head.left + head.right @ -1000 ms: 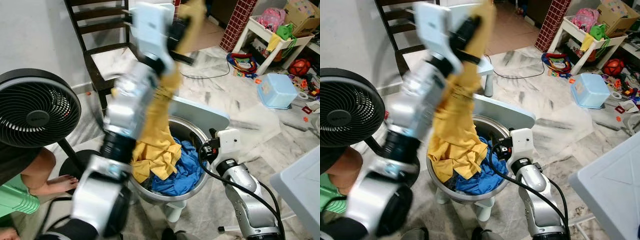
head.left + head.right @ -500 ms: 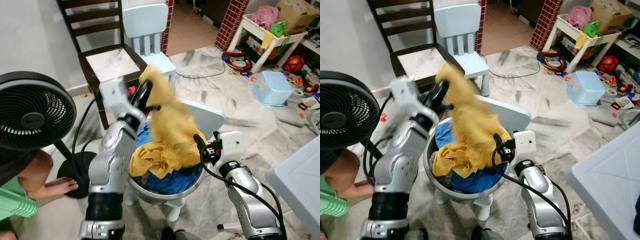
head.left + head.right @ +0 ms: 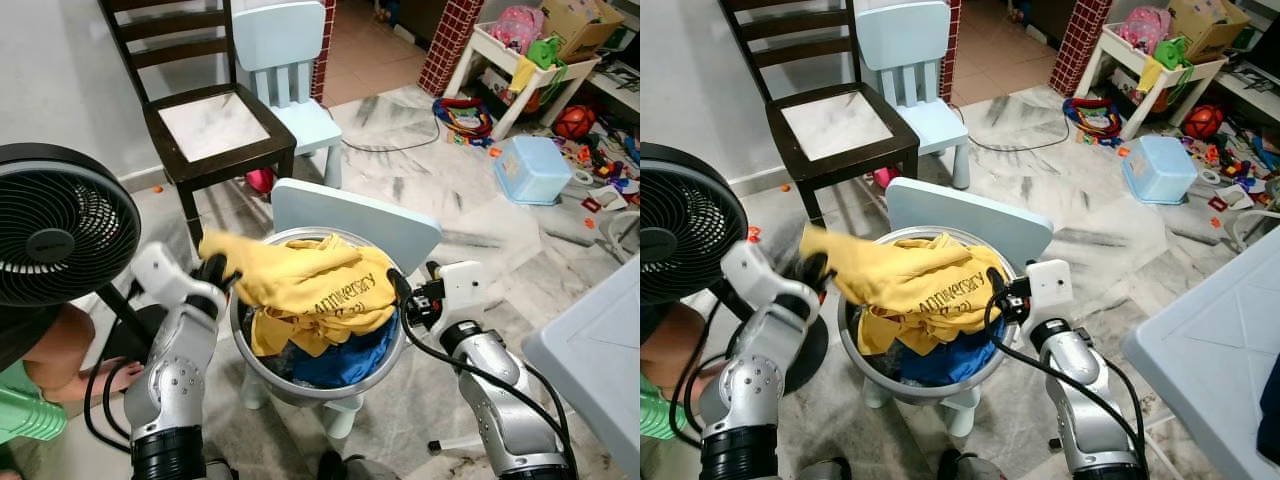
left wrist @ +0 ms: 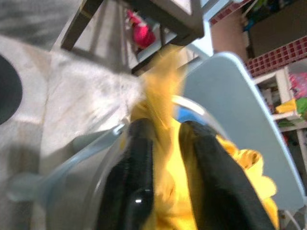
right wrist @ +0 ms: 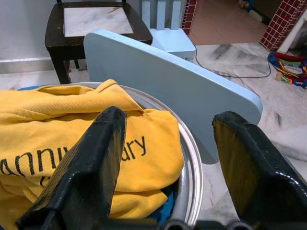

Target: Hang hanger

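A yellow shirt with dark lettering lies spread across the top of a metal basin. A blue garment lies under it. My left gripper is at the basin's left rim, shut on one end of the yellow shirt, which passes between its two black fingers. My right gripper hovers at the basin's right rim, open, with its fingers on either side of the shirt's edge and touching nothing. The basin stands on a light blue child's chair whose backrest rises behind it.
A black fan stands close on the left, with a person's leg below it. A dark wooden chair and a second light blue chair stand behind. A white tabletop corner is at the right. Toys and a blue bin litter the far floor.
My left arm has swung down from high overhead to the basin's left rim, pulling the yellow shirt from hanging upright to lying across the basin. The right arm has stayed put.
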Motion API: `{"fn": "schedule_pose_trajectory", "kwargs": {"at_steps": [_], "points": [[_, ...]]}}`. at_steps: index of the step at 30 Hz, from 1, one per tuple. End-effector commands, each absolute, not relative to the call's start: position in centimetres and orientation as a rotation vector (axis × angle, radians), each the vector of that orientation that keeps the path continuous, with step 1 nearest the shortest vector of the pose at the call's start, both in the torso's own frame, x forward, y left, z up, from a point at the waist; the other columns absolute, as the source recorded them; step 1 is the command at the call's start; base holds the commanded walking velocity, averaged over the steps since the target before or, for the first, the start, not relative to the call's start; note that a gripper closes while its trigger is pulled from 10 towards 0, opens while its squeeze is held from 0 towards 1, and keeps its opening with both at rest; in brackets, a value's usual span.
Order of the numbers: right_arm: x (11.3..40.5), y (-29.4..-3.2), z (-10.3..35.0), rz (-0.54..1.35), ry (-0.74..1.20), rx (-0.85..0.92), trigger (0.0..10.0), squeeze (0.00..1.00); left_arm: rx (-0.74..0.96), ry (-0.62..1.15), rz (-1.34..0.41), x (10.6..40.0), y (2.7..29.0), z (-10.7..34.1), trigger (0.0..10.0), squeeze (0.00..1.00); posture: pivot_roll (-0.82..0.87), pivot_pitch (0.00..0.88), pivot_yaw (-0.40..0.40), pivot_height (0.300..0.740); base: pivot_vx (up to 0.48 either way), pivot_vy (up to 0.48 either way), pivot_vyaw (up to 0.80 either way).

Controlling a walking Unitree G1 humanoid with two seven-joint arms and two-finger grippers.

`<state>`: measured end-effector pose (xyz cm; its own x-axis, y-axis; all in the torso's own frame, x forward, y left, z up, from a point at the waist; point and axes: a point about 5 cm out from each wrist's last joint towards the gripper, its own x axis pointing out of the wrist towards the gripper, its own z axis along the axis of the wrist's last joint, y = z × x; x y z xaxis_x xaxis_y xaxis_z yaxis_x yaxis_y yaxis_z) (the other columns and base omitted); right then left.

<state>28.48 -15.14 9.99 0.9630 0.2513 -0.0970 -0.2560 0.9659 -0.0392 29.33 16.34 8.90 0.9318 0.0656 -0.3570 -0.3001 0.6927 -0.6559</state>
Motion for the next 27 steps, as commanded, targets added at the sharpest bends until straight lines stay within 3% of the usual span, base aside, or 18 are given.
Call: {"fn": "schedule_pose_trajectory", "kwargs": {"at_steps": [1, 6, 13, 20, 27], "points": [[28.2, -15.5, 9.9, 0.242, 0.102, -0.057, 10.0, 0.00, -0.801, 0.423, 0.222, 27.7, 15.1, 6.4, 10.0, 1.00, 0.02, 0.175, -0.127, 0.740, 0.000, 0.000, 0.00], [28.3, -15.4, 9.9, 0.246, 0.100, -0.059, 10.0, 0.00, -0.594, 0.575, 0.125, 26.9, 14.1, 5.2, 10.0, 1.00, 0.02, 0.176, -0.132, 0.740, 0.000, 0.000, 0.00], [28.4, -15.3, 10.0, 0.249, 0.098, -0.061, 10.0, 0.00, -0.466, 0.528, 0.128, 26.6, 14.5, 6.4, 10.0, 1.00, 0.03, 0.177, -0.133, 0.740, 0.000, 0.000, 0.00], [28.3, -15.2, 9.9, 0.255, 0.099, -0.067, 10.0, 0.00, -0.489, 0.395, 0.248, 27.5, 16.7, 7.8, 10.0, 1.00, 0.03, 0.178, -0.133, 0.740, 0.000, 0.000, 0.00], [28.3, -15.4, 10.0, 0.253, 0.098, -0.071, 10.0, 0.00, -0.501, 0.409, 0.246, 28.9, 17.4, 7.5, 10.0, 1.00, 0.02, 0.182, -0.136, 0.740, 0.000, 0.000, 0.00]]}}
